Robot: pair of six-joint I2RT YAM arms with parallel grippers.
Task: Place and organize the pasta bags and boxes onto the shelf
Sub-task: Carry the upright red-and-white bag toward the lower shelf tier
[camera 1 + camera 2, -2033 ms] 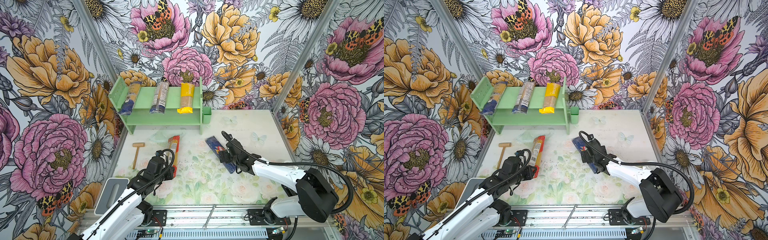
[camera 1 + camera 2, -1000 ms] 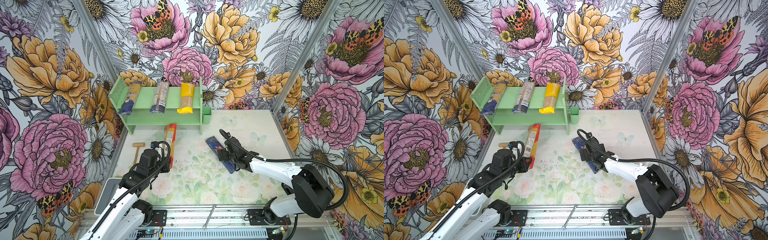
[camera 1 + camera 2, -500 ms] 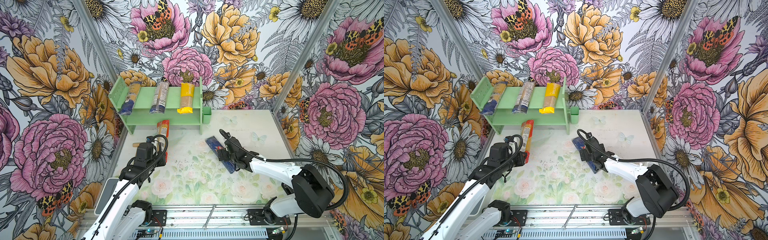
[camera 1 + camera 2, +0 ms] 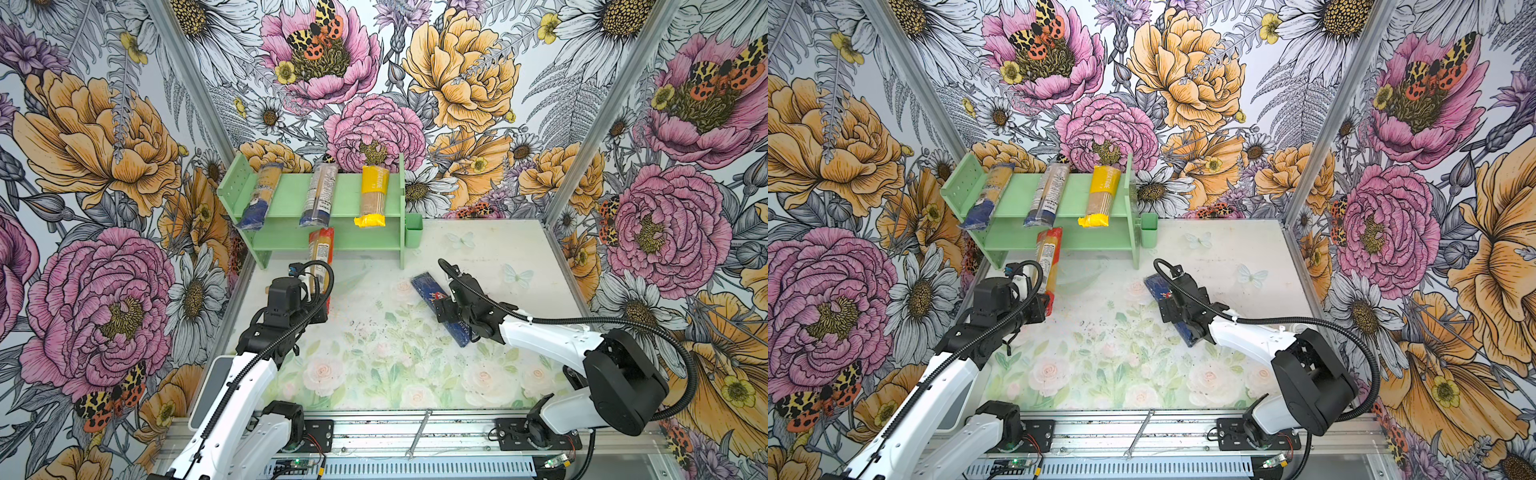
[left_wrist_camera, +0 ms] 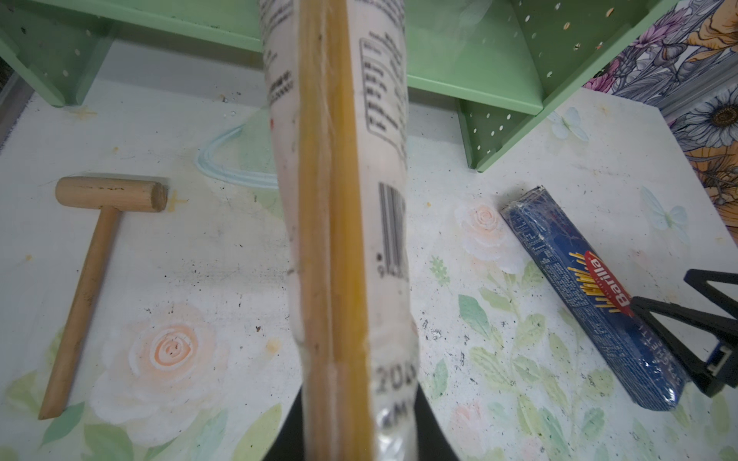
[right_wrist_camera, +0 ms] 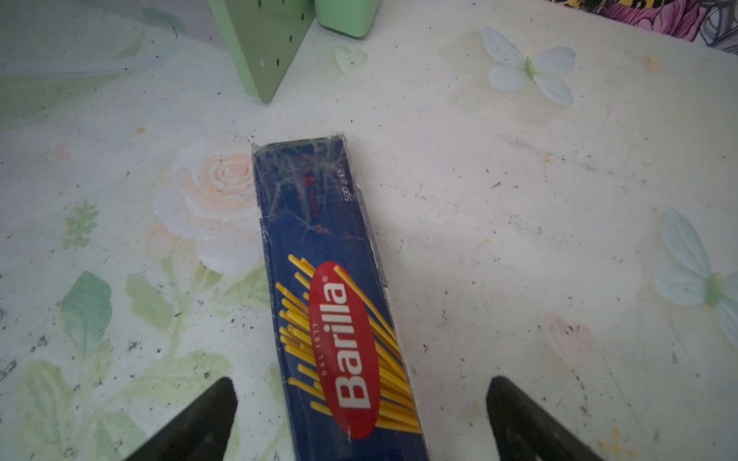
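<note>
Left gripper [image 4: 319, 307] clamped tight on near end of red-ended clear bag [image 4: 321, 253]. Bag raised off table [image 4: 374, 332], far end reaching lower tier of shelf [image 4: 286, 243]. Right gripper [image 6: 361, 389] spread wide, fingers either side of Barilla box [image 6: 315, 207], not touching; box flat on table. Upper tier holds outer blue-ended bag [image 4: 257, 195], middle blue-ended bag [image 4: 318, 193], yellow bag [image 4: 372, 195].

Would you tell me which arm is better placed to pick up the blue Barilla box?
Right: the right claw, open, straddles the Barilla box, while the left claw is shut on the red-ended bag at the shelf.
</note>
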